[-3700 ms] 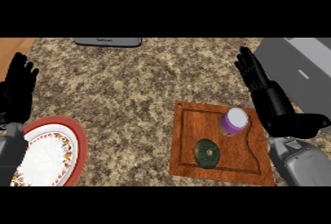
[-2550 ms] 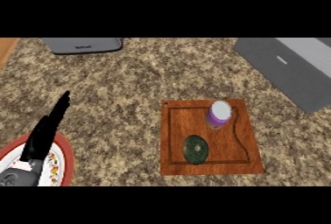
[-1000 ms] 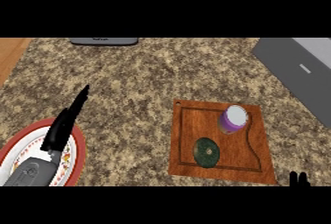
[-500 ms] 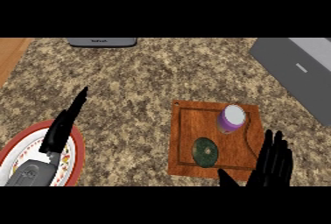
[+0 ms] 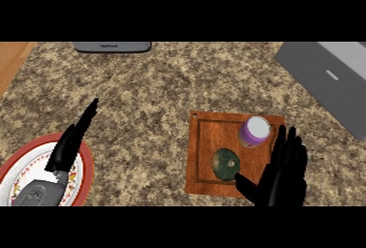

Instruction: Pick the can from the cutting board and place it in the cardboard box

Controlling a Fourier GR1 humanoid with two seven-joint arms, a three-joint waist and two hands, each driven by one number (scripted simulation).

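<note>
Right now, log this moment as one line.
phase: reaching | right hand: open, beside can, not touching | can: upright on cutting board | left hand: open over plate

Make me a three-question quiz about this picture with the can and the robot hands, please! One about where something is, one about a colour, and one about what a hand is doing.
1. Where is the can?
A. on the cutting board
B. on the plate
C. in the grey box

2. What colour is the can's side?
A. red
B. purple
C. yellow

3. What is the right hand doing?
A. holding the can
B. open, fingers straight, beside the can
C. lying on the plate

Answers:
1. A, the can stands at the board's upper right part, near the round dark green thing.
2. B, a purple band shows under its pale top.
3. B, its straight fingers point up next to the can without curling round it, while the left hand is over the plate.
</note>
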